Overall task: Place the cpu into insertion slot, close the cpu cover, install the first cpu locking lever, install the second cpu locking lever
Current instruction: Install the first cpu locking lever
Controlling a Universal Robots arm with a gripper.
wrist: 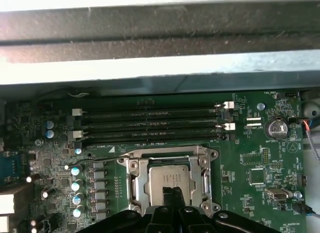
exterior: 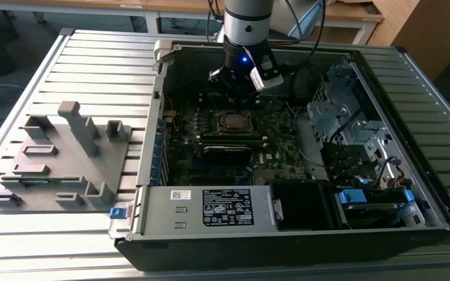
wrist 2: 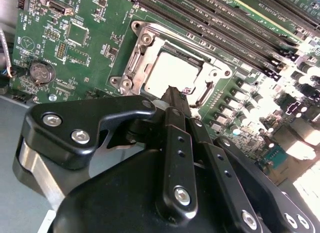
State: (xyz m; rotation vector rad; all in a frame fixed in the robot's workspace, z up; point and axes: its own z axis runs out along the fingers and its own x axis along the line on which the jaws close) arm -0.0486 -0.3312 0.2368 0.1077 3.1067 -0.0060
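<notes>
Close by cpu (wrist 2: 172, 70), pincer (wrist 2: 173, 93) seemingly closed, memory slots (wrist: 150, 124) nearby

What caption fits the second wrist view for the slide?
Shut gripper over the cpu, which sits framed by the cpu cover on the green motherboard.

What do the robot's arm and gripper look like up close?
The arm is a silver-grey cylinder ending in a black wrist with a small blue light and a pale box-shaped module on its side. The gripper is matte black: jointed link bars fastened with bright silver screws, narrowing to slim fingers, on a smooth black base.
</notes>
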